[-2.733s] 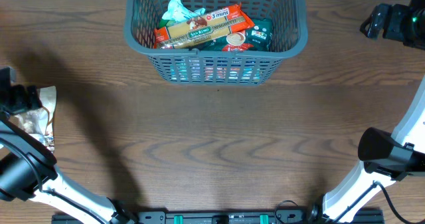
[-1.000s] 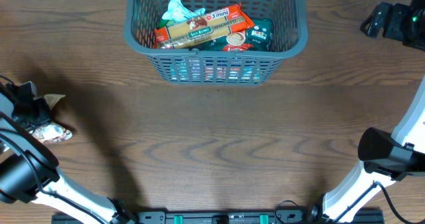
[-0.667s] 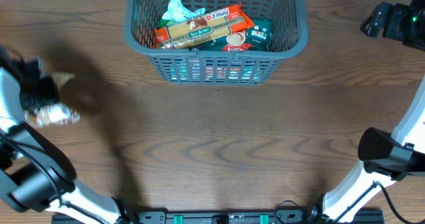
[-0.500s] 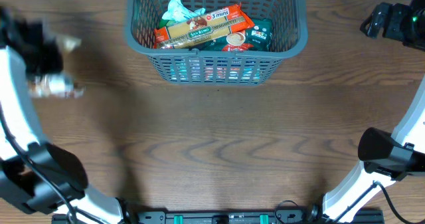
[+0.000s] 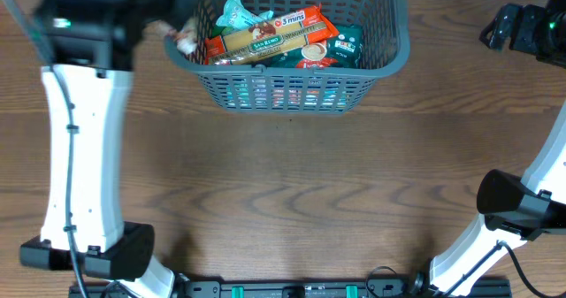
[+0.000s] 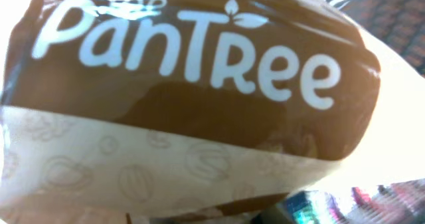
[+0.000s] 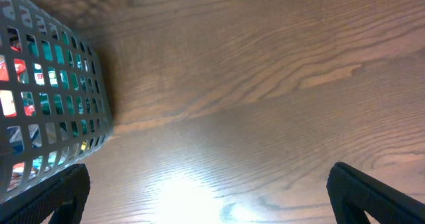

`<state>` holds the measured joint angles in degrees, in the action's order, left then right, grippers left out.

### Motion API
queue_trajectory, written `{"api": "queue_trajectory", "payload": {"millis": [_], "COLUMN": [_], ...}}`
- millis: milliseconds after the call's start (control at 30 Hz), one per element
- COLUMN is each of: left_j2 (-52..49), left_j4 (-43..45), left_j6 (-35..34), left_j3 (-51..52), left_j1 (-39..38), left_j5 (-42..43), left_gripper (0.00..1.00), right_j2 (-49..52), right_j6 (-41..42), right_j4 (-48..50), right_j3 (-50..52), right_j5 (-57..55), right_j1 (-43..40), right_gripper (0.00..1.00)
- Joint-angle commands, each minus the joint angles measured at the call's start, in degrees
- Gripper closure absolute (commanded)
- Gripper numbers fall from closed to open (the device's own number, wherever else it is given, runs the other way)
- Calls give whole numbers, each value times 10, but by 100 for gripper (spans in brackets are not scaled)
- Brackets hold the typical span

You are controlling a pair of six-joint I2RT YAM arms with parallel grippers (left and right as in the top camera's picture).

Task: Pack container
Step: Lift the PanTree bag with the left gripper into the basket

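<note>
A brown and cream pouch (image 6: 199, 117) marked PanTRee is held in the left gripper (image 5: 166, 28), whose fingers are hidden behind it in the left wrist view. It is held over the left rim of the container (image 5: 287, 75), which is set at the far middle of the wooden table (image 5: 283, 183) and is loaded with a spaghetti packet (image 5: 265, 42), a teal bag (image 5: 237, 13) and a dark green packet (image 5: 347, 43). The right gripper (image 7: 212, 207) is spread wide with nothing between its fingers, well apart from the container on its left.

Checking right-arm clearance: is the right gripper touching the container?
Apart. The overhead view shows the right gripper near the right edge of the table, with a wide stretch of bare wood between it and the right wall of the container.
</note>
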<state>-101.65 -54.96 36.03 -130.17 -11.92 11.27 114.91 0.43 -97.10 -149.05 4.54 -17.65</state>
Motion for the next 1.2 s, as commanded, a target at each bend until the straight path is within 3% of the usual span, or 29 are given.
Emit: {"api": "queue_trajectory", "payload": {"millis": [0,333,433,833,867,933,967,1067,1133,1167], "left_j2": [-18,-113,-154,-266,-268,-269,-269,-269,-269,-269], "left_j4": [45,140,148,152,152,152,152,152,152,152], "left_j6": [122,154,195,195,194,187,187,176,167,166], "left_j3": [-8,-8,-8,-7,-7,-5,-5,-5,-5,-5], "left_j1": [-56,-149,-154,-154,-154,-154,-154,-152,-150,-149], "left_j5": [3,3,3,1,1,1,1,1,1,1], "left_gripper": [94,95,94,94,85,57,22,16,3,1], "right_j2": [7,7,7,7,7,7,7,7,7,7], "right_j6": [-3,-3,-3,-2,-2,-3,-3,-3,-3,-3], "right_j4": [-2,-2,-2,-2,-2,-2,-2,-2,-2,-2], "right_j3": [3,3,3,3,3,3,3,3,3,3], "right_j5": [4,4,4,5,5,4,4,4,4,4], "right_j1": [5,5,5,5,5,5,5,5,5,5], "right_gripper": [1,1,1,1,1,1,1,1,1,1]}}
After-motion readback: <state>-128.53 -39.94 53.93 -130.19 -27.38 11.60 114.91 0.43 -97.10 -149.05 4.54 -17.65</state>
